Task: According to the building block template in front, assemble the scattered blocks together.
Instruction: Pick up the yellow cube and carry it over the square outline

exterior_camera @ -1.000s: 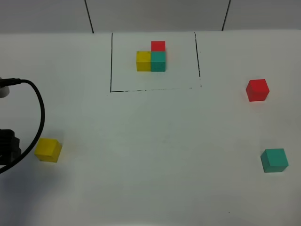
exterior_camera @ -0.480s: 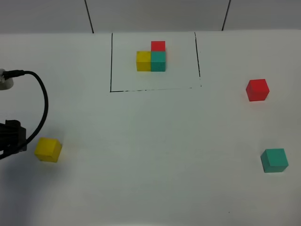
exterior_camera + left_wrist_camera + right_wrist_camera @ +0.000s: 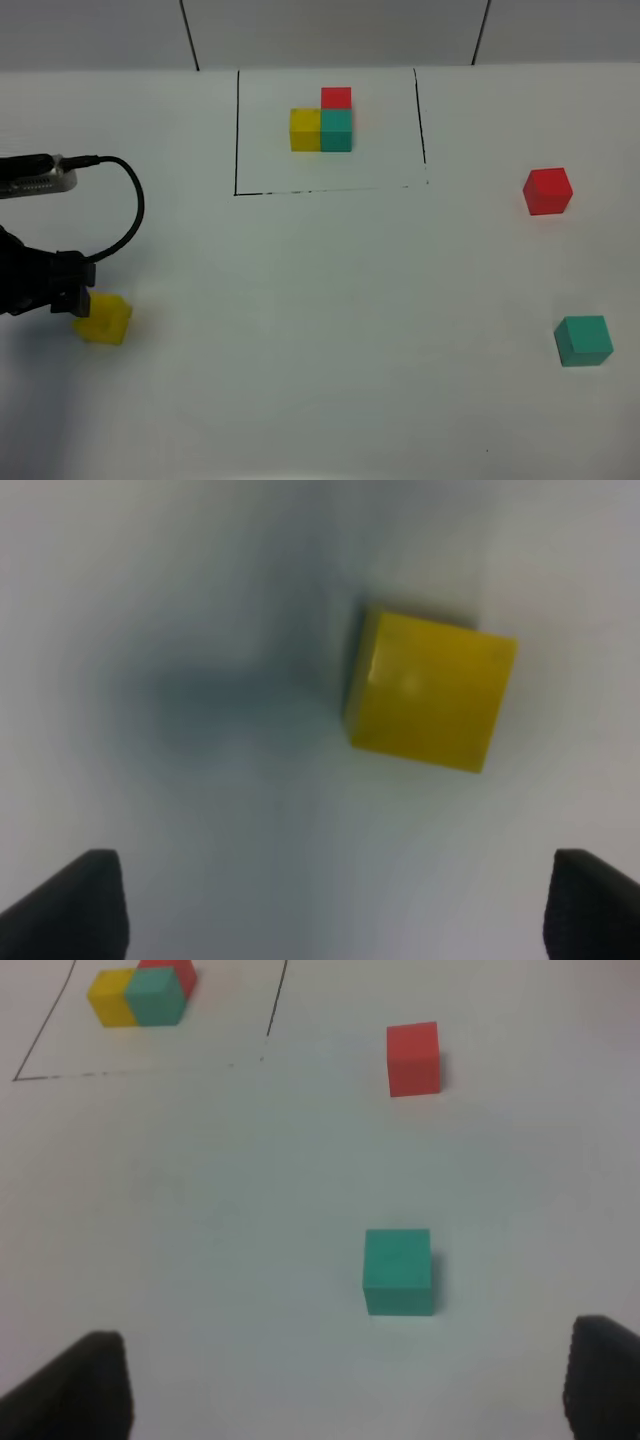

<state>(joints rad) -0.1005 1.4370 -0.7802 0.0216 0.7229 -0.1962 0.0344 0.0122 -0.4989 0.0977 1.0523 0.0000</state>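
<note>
Two arms: only the left one shows from above, a dark body with a looping black cable, low over the table's left edge.
Left gripper: jaws spread wide, holding nothing, just beside the yellow cube.
Right gripper: jaws wide apart, empty, near the teal cube.
Red cube: far right, well apart from the teal cube.
Template: inside the black outline, at the table's far side.

white table carries the outlined template, a yellow cube, a red cube and a teal cube
</note>
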